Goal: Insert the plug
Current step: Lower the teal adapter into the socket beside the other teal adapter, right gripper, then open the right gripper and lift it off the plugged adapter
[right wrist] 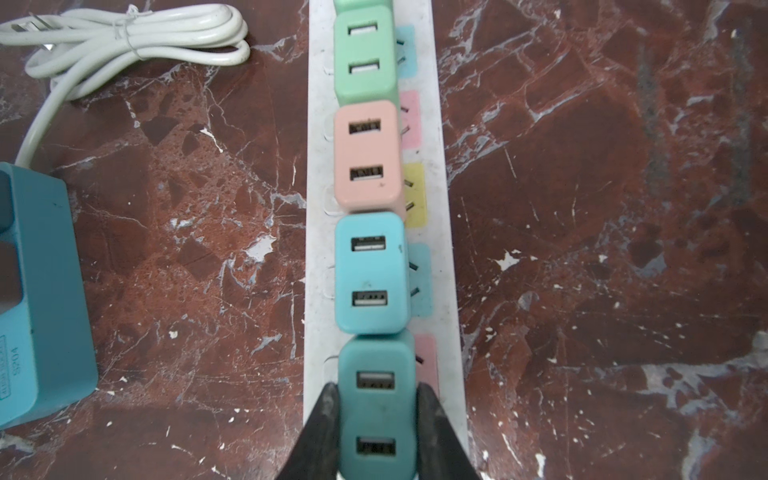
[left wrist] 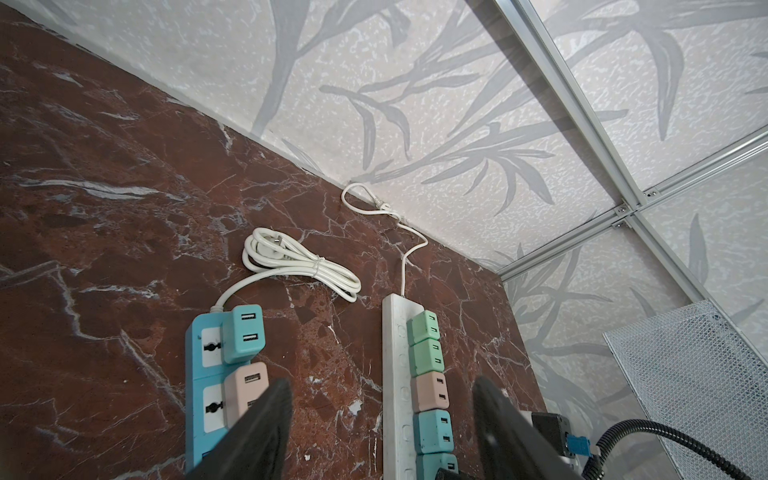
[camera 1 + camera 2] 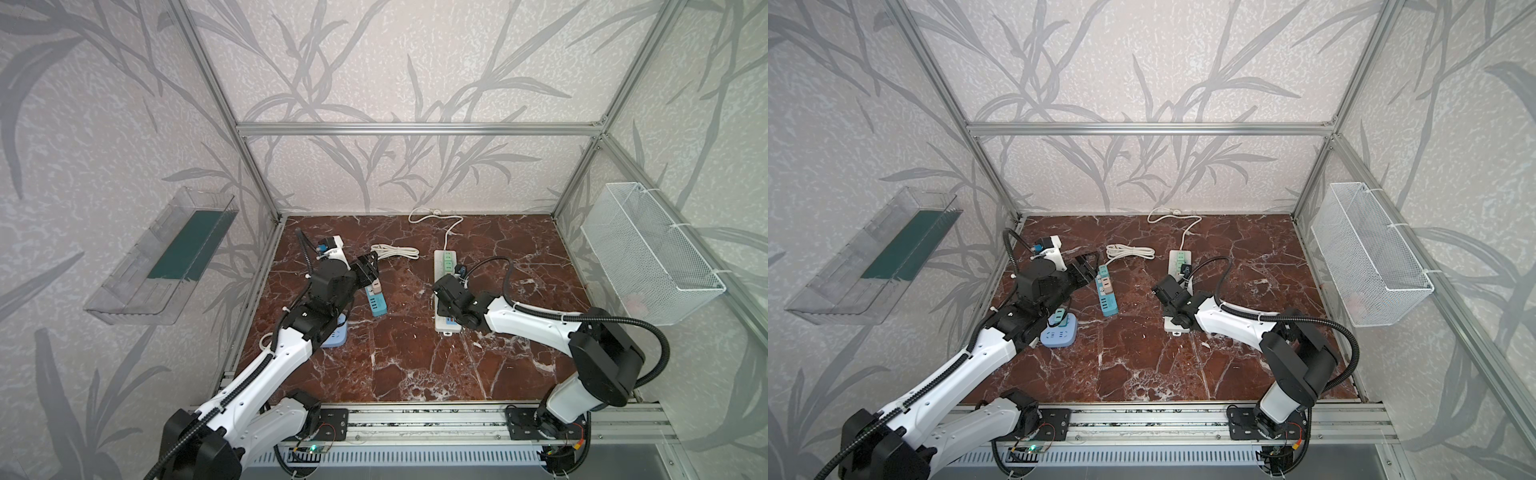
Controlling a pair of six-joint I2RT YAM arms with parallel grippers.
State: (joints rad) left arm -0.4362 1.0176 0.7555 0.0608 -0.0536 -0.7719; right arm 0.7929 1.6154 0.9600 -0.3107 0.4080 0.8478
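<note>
While tight on plug [image 1: 376,415], right hand [image 1: 377,395]

The counter [image 3: 415,357] is dark red-brown marble veined in white. The walls [image 3: 374,62] are pale grey with a darker grey leaf pattern. The white power strip [image 1: 316,166] carries socket patches in blue, pink and yellow. Along it sit a mint green plug [image 1: 363,54], a pink plug [image 1: 365,153], a light blue plug [image 1: 370,270] and a teal plug [image 1: 376,415] between the black fingers [image 1: 322,428] of the right gripper [image 1: 377,388]. The blue power strip [image 2: 193,415] has white socket faces, a turquoise plug [image 2: 243,334], a beige-pink plug [image 2: 245,388] and a white cable [image 2: 299,266]. The wire basket [image 3: 648,253] is white. The clear tray [image 3: 137,270] holds a dark green panel [image 3: 187,245].
</note>
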